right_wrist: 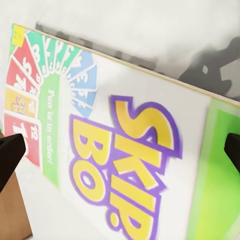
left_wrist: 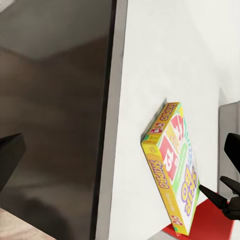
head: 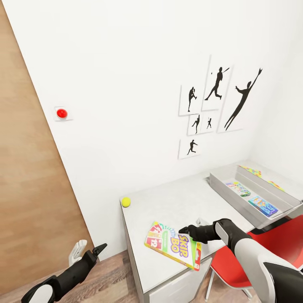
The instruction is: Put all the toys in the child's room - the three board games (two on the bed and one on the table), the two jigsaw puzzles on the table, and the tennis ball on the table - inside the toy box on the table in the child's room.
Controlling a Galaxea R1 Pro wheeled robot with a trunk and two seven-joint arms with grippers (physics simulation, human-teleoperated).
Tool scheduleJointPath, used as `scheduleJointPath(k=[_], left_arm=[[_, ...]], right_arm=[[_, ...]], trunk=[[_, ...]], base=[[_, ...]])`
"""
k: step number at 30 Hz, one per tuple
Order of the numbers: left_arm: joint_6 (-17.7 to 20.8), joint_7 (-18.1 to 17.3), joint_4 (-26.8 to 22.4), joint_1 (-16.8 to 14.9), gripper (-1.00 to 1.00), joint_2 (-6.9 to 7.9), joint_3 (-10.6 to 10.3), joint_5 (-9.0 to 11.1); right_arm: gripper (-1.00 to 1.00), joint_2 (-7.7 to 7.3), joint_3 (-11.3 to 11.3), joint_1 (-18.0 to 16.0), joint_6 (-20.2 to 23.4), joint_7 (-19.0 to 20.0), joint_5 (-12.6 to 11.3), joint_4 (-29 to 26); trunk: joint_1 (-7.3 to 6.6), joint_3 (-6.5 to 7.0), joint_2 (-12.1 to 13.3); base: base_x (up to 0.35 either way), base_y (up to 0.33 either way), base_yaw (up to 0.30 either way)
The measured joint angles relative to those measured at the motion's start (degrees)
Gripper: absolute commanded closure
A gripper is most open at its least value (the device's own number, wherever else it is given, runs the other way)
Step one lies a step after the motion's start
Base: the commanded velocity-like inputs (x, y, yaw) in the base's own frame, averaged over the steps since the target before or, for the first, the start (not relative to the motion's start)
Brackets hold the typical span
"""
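A: Surface and room, please.

B: One counter (head: 168,206), pale grey top, set against a white wall in the corner. Wood-look panel at 9 o'clock of the head view, wooden floor at 6 to 7 o'clock. One red chair (head: 252,256) at 4 o'clock, tucked beside the counter. One red round button (head: 62,112) on the wall at 10 o'clock. Six black silhouette pictures (head: 216,103) on the wall at 1 to 2 o'clock.

A: Task items, counted?

B: One toy box (head: 229,194), light grey, on the counter at 3 o'clock. Inside it, two board games: a green-white one (head: 238,189) and a blue one (head: 262,205), lying flat. One Skip-Bo board game (head: 173,245) at 5 o'clock on the counter, lying flat, one corner past the front edge. One tennis ball (head: 126,202) at the counter's far left corner, well apart from the box. Two jigsaw puzzles (head: 251,171), flat beyond the toy box, partly hidden by its rim.

A: End effectors?

B: Right end effector (head: 188,230) sat over the Skip-Bo game, fingers spread wide, nothing held. Left end effector (head: 89,251) hung low at 7 o'clock off the counter, fingers apart, carrying nothing.
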Motion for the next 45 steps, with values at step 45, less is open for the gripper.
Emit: scheduleJointPath(k=[45], left_arm=[[-0.06, -0.08, 0.85, -0.09, -1.0, 0.02, 0.0, 0.47]], right_arm=[[-1.0, 0.32, 0.16, 0.05, -0.21, -0.07, 0.1, 0.03]], trunk=[[0.0, 0.0, 0.0]], base=[[-0.064, 0.0, 0.0]])
